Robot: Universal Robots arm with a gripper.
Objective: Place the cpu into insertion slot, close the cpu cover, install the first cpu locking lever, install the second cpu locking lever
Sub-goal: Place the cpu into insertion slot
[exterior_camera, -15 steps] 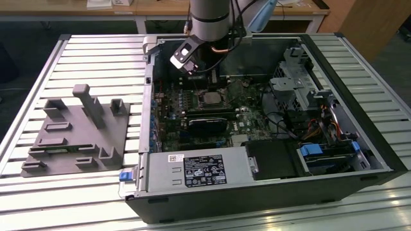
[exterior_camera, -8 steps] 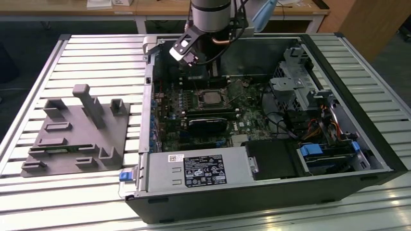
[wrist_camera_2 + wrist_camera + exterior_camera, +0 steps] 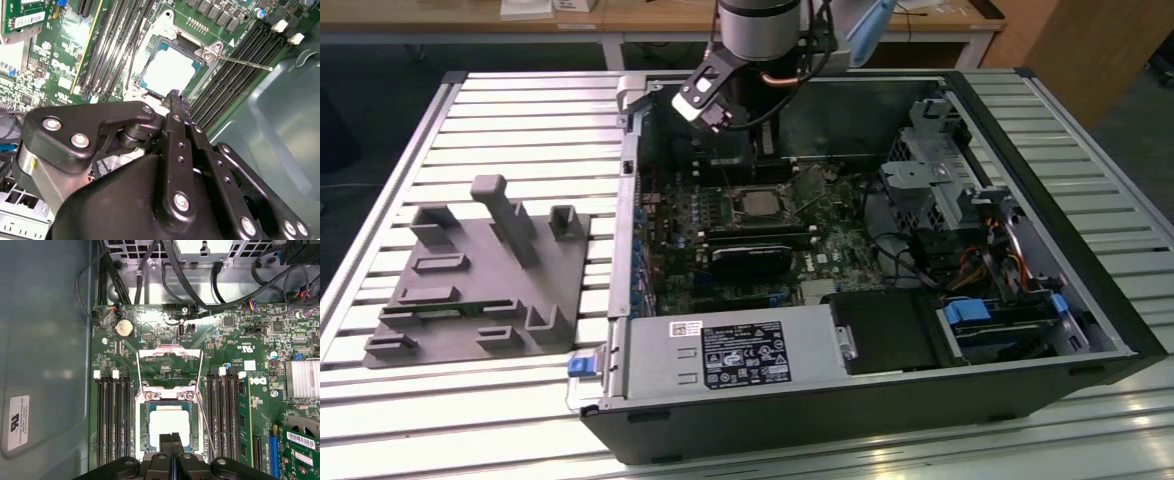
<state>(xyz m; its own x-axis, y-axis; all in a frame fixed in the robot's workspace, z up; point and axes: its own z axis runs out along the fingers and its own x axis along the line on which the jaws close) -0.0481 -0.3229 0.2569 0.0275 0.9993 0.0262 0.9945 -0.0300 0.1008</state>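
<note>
Gripper (image 3: 766, 150) low over insertion slot (image 3: 735, 200) — cpu (image 3: 758, 205) seemingly seated inside.

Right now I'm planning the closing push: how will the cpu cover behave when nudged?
The cpu cover looks like thin windowed sheet metal: probably light, fairly stiff. It stands open beside the cpu, seemingly hinged at one edge, so a push would likely swing it, not slide it.

One computer case (image 3: 881, 425), one table (image 3: 520, 110), one grey fixture (image 3: 467, 290), one gripper (image 3: 171, 436). On the board: one cpu (image 3: 170, 421), one insertion slot (image 3: 143, 432), one cpu cover (image 3: 170, 352), one round coin battery (image 3: 124, 328).
</note>
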